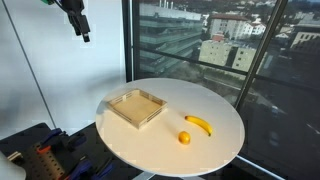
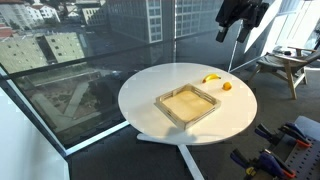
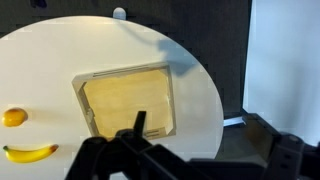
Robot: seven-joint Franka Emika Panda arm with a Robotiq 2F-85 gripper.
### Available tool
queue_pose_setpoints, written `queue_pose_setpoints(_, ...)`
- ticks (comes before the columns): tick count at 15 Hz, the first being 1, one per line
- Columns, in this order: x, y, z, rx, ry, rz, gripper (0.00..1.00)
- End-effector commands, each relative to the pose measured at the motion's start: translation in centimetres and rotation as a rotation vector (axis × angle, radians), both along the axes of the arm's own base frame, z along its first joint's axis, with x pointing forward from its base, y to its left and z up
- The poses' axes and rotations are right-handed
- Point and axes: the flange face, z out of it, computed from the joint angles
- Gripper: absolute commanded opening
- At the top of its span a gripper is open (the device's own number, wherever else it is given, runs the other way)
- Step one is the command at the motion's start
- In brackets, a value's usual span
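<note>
My tool (image 1: 82,34) hangs high above the round white tabletop (image 1: 215,105), well clear of everything on it. Its jaws stand wide apart and hold nothing. In the wrist view the fingers are dark shapes at the bottom edge, so I judge the gap mostly from an exterior view (image 2: 232,35), and it looks fully spread. Looking down from the wrist, the thing most directly under me is the shallow square tray of pale wood (image 3: 127,100). It sits flat near the middle of the tabletop, and nothing lies inside it. A yellow banana (image 1: 199,125) lies on the tabletop apart from the tray. A small orange fruit (image 1: 184,138) sits just beside the banana, not touching it as far as I can tell.
</note>
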Motion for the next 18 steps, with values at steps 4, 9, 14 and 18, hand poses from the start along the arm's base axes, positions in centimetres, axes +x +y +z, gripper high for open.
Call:
queue_pose_setpoints(4, 2.1, -0.9, 0.9, -0.021, 0.004, 0.043, 1.00)
queue_pose_setpoints(9, 3.1, -2.1, 0.9, -0.016, 0.008, 0.063, 1.00)
queue_pose_setpoints(14, 4.4, -4.8, 0.7, -0.015, -0.002, 0.064, 1.00)
queue_pose_setpoints(18, 5.7, -7.0, 0.2, -0.033, -0.013, 0.064, 1.00)
